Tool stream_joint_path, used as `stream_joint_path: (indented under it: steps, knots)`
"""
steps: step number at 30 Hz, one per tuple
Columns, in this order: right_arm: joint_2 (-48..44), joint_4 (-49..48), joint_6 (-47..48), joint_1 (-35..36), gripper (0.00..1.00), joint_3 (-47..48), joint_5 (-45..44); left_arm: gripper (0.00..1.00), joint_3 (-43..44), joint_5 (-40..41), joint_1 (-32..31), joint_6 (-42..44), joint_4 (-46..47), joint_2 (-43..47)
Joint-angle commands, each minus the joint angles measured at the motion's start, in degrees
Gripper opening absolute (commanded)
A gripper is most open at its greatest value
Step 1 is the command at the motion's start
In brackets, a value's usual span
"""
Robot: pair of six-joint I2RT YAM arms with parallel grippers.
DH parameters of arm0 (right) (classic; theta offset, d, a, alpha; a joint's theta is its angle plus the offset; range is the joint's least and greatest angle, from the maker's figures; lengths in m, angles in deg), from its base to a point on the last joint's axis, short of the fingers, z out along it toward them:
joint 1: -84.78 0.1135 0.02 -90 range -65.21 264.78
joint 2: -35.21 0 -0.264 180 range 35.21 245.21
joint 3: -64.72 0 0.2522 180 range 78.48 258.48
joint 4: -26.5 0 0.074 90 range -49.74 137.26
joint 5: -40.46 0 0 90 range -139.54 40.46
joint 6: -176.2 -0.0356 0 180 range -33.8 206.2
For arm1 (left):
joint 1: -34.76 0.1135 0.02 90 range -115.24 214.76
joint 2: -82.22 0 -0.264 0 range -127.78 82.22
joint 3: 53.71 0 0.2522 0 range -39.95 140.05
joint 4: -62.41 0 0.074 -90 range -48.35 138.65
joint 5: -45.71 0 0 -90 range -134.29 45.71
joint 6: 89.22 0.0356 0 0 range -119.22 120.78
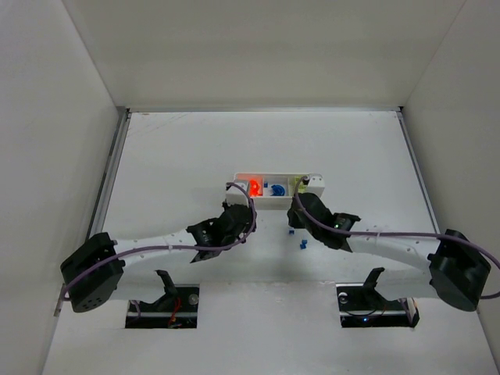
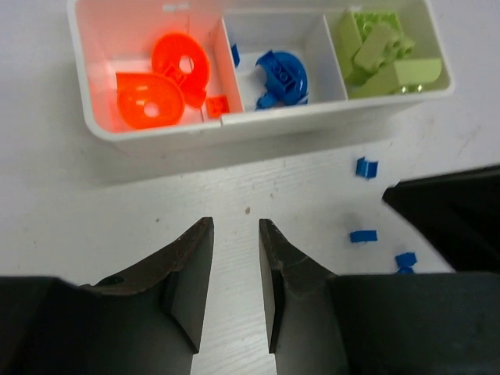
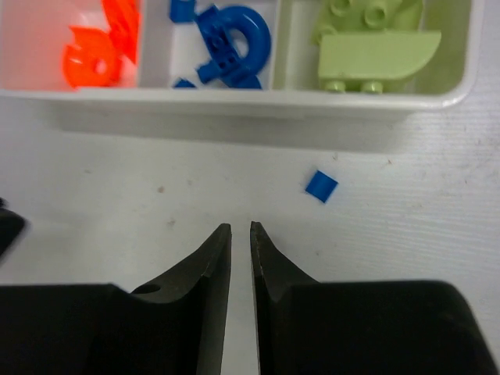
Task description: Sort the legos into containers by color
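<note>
Fingers a sliver apart and empty, the right gripper (image 3: 241,228) hangs over the desk (image 3: 117,180); the left gripper (image 2: 236,226) is parted slightly wider, also empty. A tiny blue brick (image 3: 321,186) lies near the tray (image 3: 234,101). The best move looks to be spreading wider, centring over it, pinching its flat sides, then dropping it in the middle compartment (image 2: 269,31), among the blues.
</note>
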Motion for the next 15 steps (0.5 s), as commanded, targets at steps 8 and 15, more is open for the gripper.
stream_joint_path:
  steps: [8,15]
  knots:
    - [1.8,2.7,2.5,0.1,0.37,6.1,-0.7,0.3,-1.8,3.2,-2.7,-1.4,0.3,1.5]
    - [4.8,4.5,-2.9,4.5,0.52,1.6,-1.8,0.3,-1.7,2.6,-2.7,-1.4,1.3,-0.4]
